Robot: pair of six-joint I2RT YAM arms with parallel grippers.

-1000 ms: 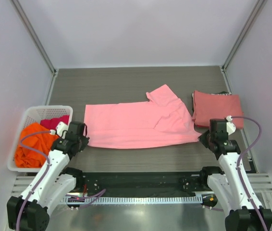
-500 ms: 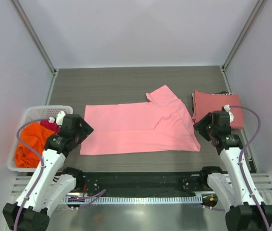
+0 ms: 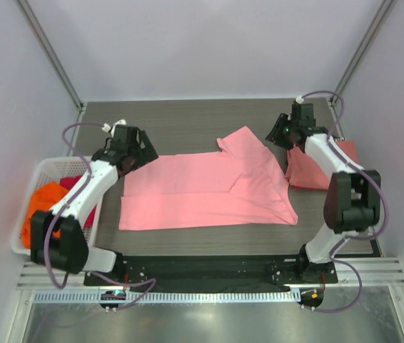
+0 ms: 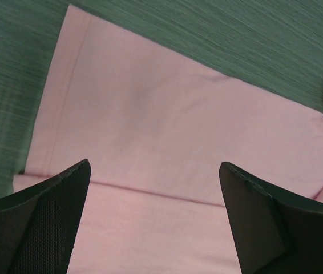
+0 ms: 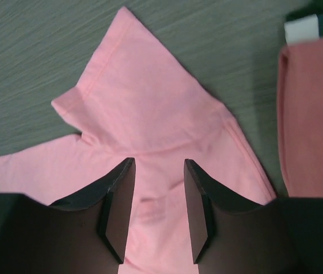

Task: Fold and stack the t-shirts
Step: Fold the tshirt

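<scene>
Moved far forward since a second ago, the left gripper [image 4: 153,165] is hovering, jaws wide apart, over the flat pink shirt's [image 3: 202,189] hemmed corner. The right gripper [image 5: 158,161], jaws narrowly apart, is hanging over its pointed sleeve [image 5: 133,85], beside the folded salmon shirt [image 5: 313,114].

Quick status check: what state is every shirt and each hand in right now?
Pink shirt: spread flat, partly folded, sleeve out.
Red shirt: folded.
Orange shirt: crumpled in basket.
Magenta shirt: bunched in basket.
Left hand: open, empty.
Right hand: open, empty.
</scene>
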